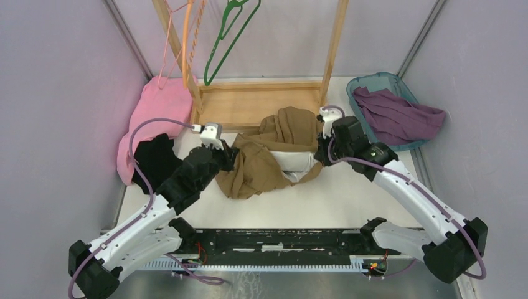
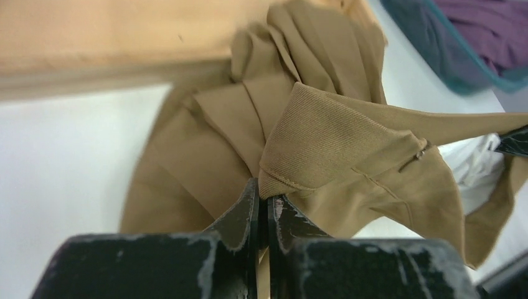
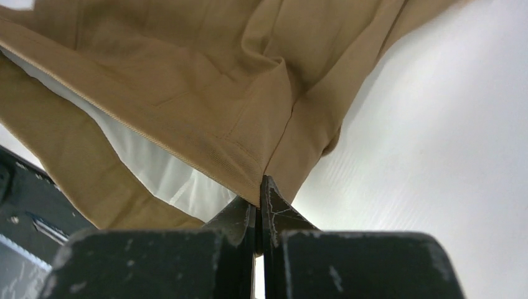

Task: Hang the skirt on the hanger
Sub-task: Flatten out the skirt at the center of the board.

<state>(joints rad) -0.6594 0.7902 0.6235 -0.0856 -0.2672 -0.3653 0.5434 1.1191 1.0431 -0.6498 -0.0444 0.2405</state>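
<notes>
A tan skirt with a white lining lies bunched on the white table in front of the wooden rack. My left gripper is shut on the waistband at the skirt's left end; the left wrist view shows the ribbed band pinched at my gripper. My right gripper is shut on the waistband at the skirt's right end; the right wrist view shows the tan hem clamped at my gripper. A green hanger hangs on the rack at the back.
A wooden rack stands at the back, with an orange hanger on its left. A pink cloth and a black cloth lie left. A teal basket with purple cloth stands at the back right.
</notes>
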